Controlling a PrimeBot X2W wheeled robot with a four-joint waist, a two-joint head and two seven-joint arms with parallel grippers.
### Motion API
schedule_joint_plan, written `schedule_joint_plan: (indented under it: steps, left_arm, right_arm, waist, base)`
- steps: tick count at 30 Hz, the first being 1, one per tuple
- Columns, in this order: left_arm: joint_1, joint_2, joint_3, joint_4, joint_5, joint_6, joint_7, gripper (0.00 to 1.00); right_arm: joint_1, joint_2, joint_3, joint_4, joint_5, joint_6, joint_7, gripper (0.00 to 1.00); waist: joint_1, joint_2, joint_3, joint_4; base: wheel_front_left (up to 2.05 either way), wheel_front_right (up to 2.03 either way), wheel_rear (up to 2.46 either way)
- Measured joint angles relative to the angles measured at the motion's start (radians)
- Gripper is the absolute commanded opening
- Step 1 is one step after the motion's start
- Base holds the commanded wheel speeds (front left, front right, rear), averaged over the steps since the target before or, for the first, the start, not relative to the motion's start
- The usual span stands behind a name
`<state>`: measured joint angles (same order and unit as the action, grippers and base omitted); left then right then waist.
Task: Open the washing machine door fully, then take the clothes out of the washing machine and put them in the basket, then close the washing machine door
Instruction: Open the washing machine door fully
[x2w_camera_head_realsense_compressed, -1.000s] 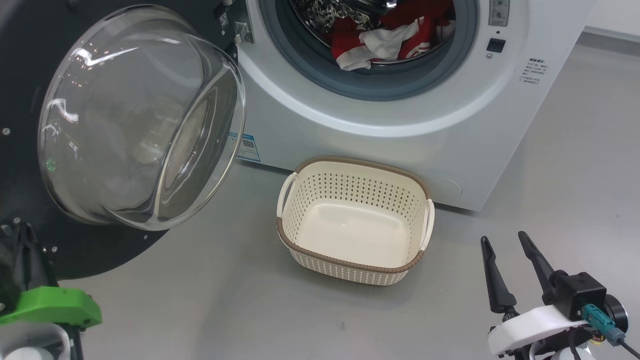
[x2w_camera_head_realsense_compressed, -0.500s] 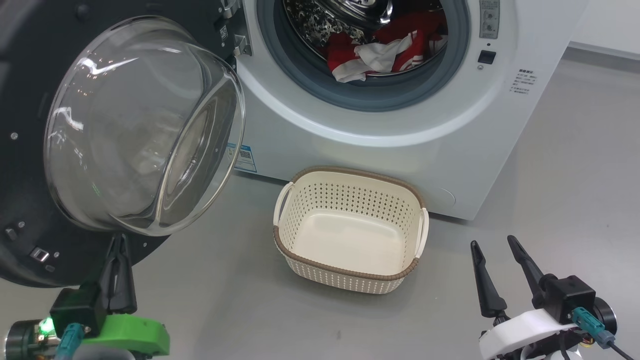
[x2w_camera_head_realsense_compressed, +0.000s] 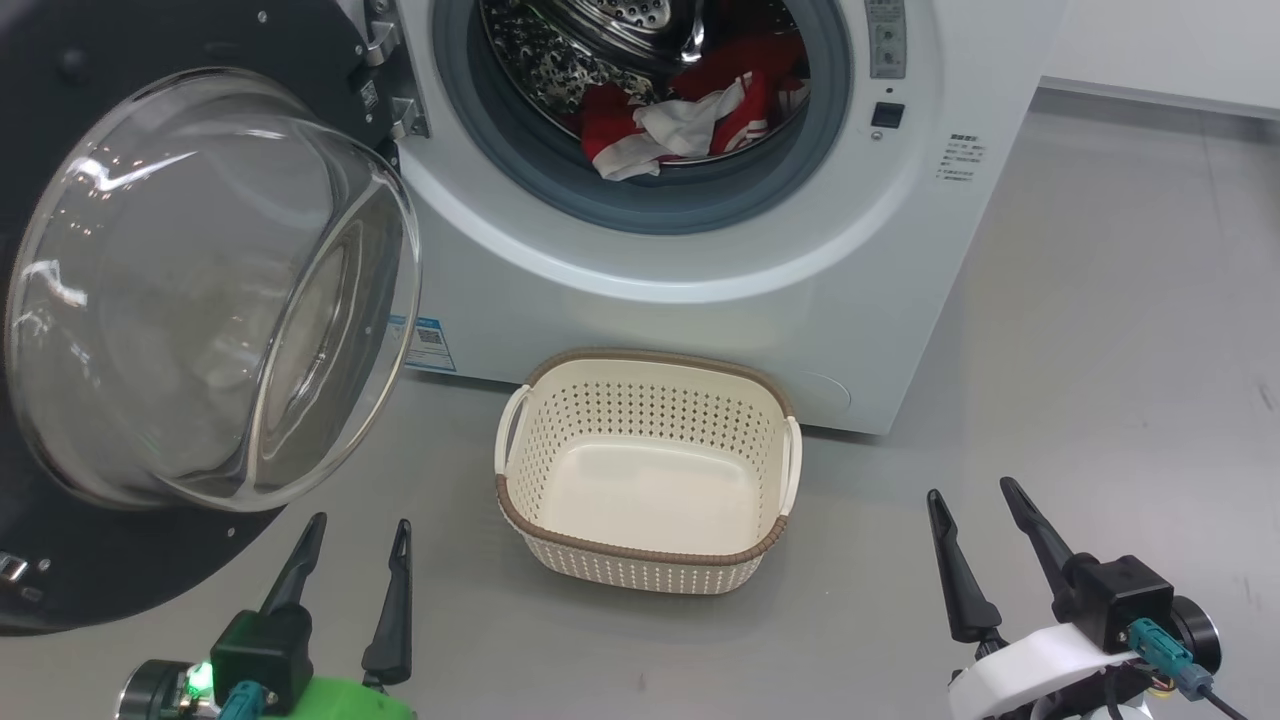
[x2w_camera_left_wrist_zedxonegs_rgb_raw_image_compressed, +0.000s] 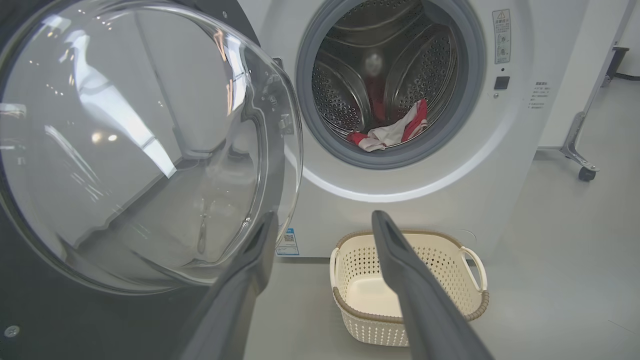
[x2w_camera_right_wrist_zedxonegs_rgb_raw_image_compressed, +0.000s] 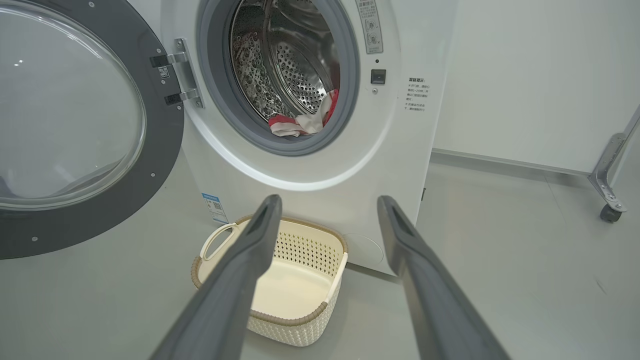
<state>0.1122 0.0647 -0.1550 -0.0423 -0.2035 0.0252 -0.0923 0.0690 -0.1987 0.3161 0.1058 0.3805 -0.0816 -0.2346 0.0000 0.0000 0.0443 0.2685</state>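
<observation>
The white washing machine (x2w_camera_head_realsense_compressed: 700, 290) stands ahead with its black door (x2w_camera_head_realsense_compressed: 120, 560) swung wide to the left, the clear glass bowl (x2w_camera_head_realsense_compressed: 200, 290) bulging toward me. Red and white clothes (x2w_camera_head_realsense_compressed: 690, 125) lie in the steel drum (x2w_camera_left_wrist_zedxonegs_rgb_raw_image_compressed: 380, 85), also seen as clothes (x2w_camera_left_wrist_zedxonegs_rgb_raw_image_compressed: 392, 132) and clothes (x2w_camera_right_wrist_zedxonegs_rgb_raw_image_compressed: 302, 122). The cream basket (x2w_camera_head_realsense_compressed: 645, 555) sits on the floor in front of the machine, with nothing in it. My left gripper (x2w_camera_head_realsense_compressed: 360, 528) stands open at the lower left, just below the door's rim, holding nothing. My right gripper (x2w_camera_head_realsense_compressed: 970, 492) stands open at the lower right, right of the basket.
Grey floor (x2w_camera_head_realsense_compressed: 1100, 350) stretches to the right of the machine. A metal leg on a caster (x2w_camera_right_wrist_zedxonegs_rgb_raw_image_compressed: 610, 212) stands at the far right by the white wall (x2w_camera_right_wrist_zedxonegs_rgb_raw_image_compressed: 525, 75). The open door takes up the space on the left.
The left gripper has come away from the door's lower edge, moved right into view and opened. The head camera has shifted, sliding the whole scene leftward. The right gripper stays open.
</observation>
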Motion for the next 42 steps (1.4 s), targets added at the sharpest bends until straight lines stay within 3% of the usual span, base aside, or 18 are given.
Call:
schedule_joint_plan:
  steps: [28, 42]
  left_arm:
    - [0.042, -0.003, 0.012, -0.006, -0.006, 0.040, 0.038, 1.00]
    - [0.042, -0.005, 0.005, -0.015, 0.006, 0.050, 0.047, 1.00]
  right_arm:
    - [0.003, 0.009, -0.005, -0.005, -0.006, -0.001, -0.001, 1.00]
    - [0.019, 0.006, -0.024, -0.020, -0.006, -0.009, -0.005, 1.00]
  waist:
    - [0.0000, 0.0000, -0.030, -0.262]
    - [0.0000, 0.0000, -0.019, -0.286]
  base:
    - [0.00, 0.00, 0.00]
    - [0.00, 0.00, 0.00]
